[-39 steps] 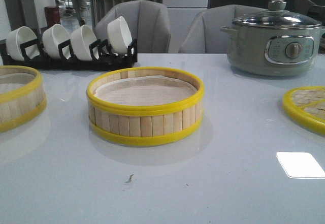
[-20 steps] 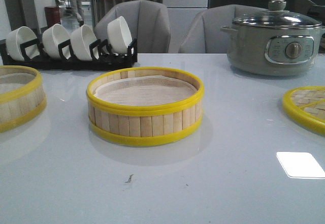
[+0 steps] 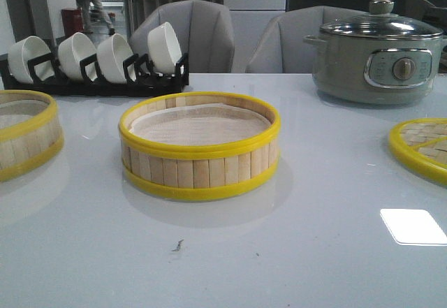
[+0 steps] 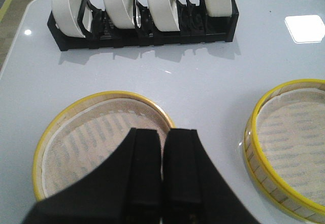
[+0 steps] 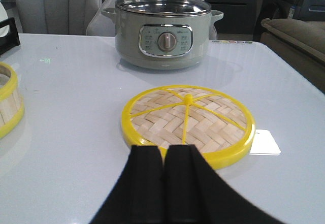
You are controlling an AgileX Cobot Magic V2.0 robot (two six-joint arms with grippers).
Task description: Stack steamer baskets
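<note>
Left end effector (image 4: pixel 162 183): fingers pressed together, empty, above the left basket (image 4: pixel 101 148).
Right end effector (image 5: pixel 165 183): pressed together, empty, near the lid (image 5: pixel 188 120).
Centre basket (image 3: pixel 199 147): on the counter (image 3: pixel 279 252), at 3 o'clock from the left basket.
Progress: nothing stacked; grasp, lift, placement all remain.

White table (image 3: pixel 314 252) bears two steamer baskets (image 3: pixel 199 147) (image 3: pixel 24 133), lid (image 3: pixel 422 147), cooker (image 3: pixel 377 53), bowl rack (image 3: pixel 94 77).

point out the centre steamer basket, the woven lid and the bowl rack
centre steamer basket (image 3: pixel 199 172), front view, front slat wall
woven lid (image 5: pixel 188 120), right wrist view, woven top
bowl rack (image 4: pixel 152 33), left wrist view, black frame
</note>
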